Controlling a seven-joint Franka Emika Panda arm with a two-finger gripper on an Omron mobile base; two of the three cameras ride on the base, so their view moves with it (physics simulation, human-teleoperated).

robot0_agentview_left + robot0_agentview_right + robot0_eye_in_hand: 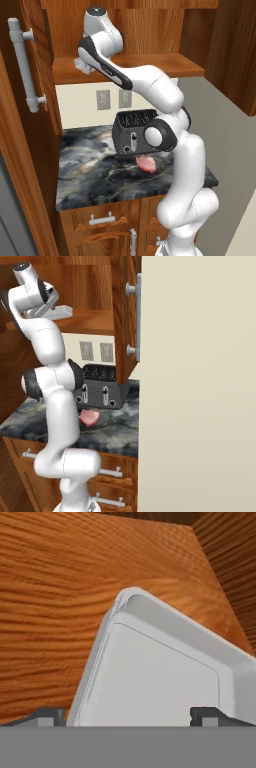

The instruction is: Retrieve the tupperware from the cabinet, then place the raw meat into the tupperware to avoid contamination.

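The tupperware, a shallow whitish translucent container, lies on the shelf inside the open cabinet. It also shows beside my hand in the right base view, tupperware. My gripper is open and just above it. One fingertip is outside the container's left wall and the other is over its inside, with nothing gripped. The raw meat, a pink-red slab, lies on the counter in front of the toaster; from the other side the raw meat shows beside my arm.
Both cabinet doors stand open, with a bar handle at left and another bar handle at right. A dark grey toaster stands on the marbled counter. Drawers sit below. Two wall outlets are behind.
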